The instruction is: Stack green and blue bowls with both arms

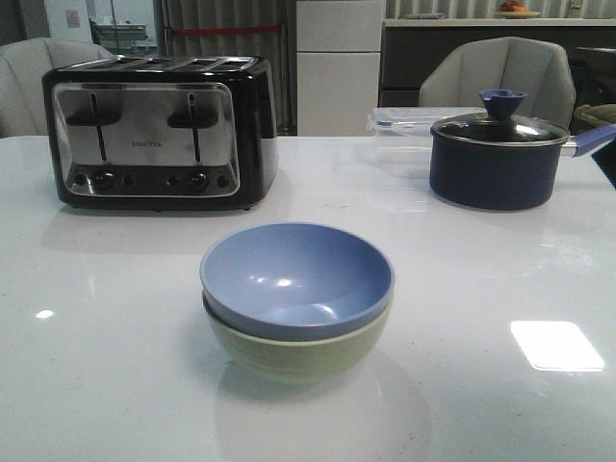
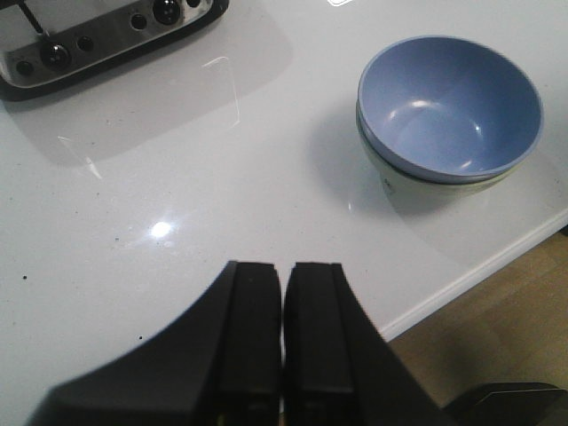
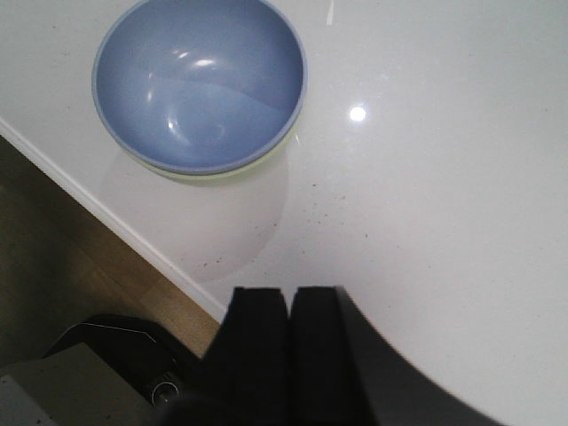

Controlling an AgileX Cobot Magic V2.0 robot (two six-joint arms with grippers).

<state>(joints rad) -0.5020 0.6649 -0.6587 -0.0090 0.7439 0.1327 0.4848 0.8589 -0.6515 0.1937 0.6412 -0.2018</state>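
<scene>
A glossy white table (image 1: 115,385) stood before grey chairs (image 1: 496,72) in a kitchen-like room. The blue bowl (image 1: 296,279) sat nested in the green bowl (image 1: 294,354) near the front edge (centre). Behind stood a toaster (image 1: 159,130) and lidded navy pot (image 1: 499,154). The left gripper (image 2: 282,333) and right gripper (image 3: 288,346) hung closed, empty, apart from the bowls.
</scene>
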